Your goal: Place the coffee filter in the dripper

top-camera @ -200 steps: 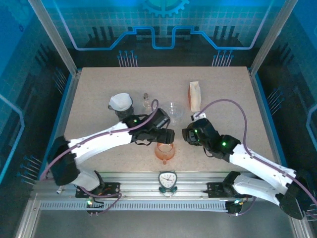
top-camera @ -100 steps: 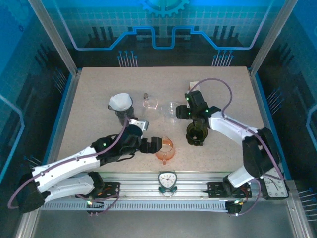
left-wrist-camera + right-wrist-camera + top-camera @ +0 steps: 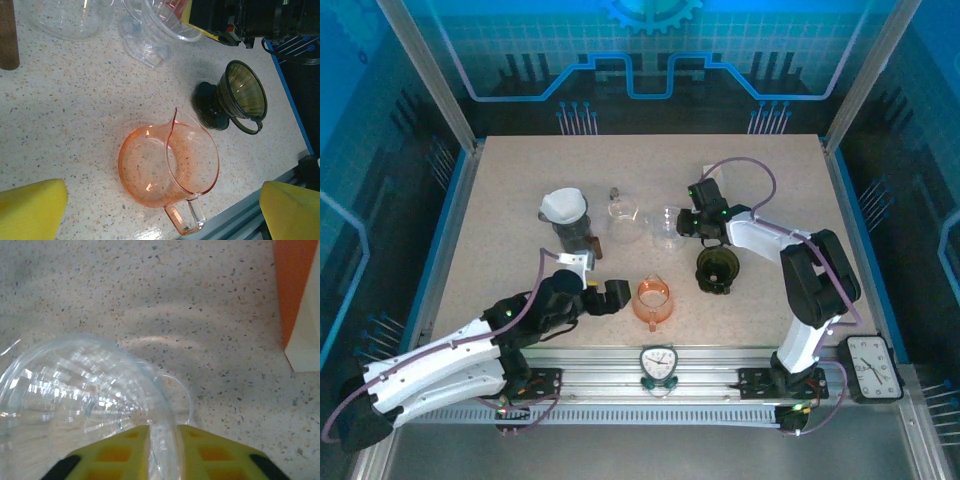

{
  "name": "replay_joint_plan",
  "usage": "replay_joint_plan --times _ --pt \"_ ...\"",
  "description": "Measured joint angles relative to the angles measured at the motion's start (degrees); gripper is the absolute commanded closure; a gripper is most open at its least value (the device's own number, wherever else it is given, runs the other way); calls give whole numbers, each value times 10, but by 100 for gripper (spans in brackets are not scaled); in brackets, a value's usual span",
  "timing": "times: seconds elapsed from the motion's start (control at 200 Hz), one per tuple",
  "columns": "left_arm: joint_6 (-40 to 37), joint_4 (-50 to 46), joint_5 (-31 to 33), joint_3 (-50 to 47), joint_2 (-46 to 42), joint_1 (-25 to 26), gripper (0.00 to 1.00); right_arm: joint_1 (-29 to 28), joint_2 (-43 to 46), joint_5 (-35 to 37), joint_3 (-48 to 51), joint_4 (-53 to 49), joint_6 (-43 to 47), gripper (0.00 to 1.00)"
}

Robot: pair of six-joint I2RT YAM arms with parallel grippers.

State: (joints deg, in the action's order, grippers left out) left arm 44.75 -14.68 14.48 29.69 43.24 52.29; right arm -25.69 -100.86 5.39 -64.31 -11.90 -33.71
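**Q:** Jaws?
**A:** My left jaws are wide open and hold nothing. Their yellow fingers (image 3: 30, 212) sit at the bottom corners of my left wrist view. The orange handled cup (image 3: 167, 167) is just ahead of them, untouched, by the middle of the desk's (image 3: 500, 200) near edge. My right jaws are closed on the clear glass dripper (image 3: 75, 390), with its wall pinched between my fingertips (image 3: 120, 450).

**Q:** Filter?
**A:** The white coffee filter (image 3: 563, 205) sits in a dark holder (image 3: 570, 228). That's in the left half of the desk, about midway between the far and near edges. It's well apart from both my jaws.

**Q:** Rest?
**A:** The dark ribbed dripper (image 3: 245, 95) is right of the orange cup, apart from it. A glass carafe (image 3: 623, 222) stands between the filter and the clear dripper. An orange-and-cream carton (image 3: 297, 305) is near the clear dripper.
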Motion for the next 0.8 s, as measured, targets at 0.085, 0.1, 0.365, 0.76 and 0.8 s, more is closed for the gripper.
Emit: replay_joint_plan --times 0.085,0.1,0.365,0.76,0.8 --pt "2 0 3 0 -4 0 1 0 2 -7 -1 4 -9 95" --pt "2 0 4 0 -6 0 1 0 3 -9 -1 5 -7 97" --pt "2 0 17 -11 -50 0 1 5 35 -18 1 -10 -8 100" --pt "2 -17 45 -11 -93 0 1 3 254 -102 31 -88 -10 100" --pt "2 -17 49 -11 -96 0 1 -1 273 -112 34 -103 -11 100"
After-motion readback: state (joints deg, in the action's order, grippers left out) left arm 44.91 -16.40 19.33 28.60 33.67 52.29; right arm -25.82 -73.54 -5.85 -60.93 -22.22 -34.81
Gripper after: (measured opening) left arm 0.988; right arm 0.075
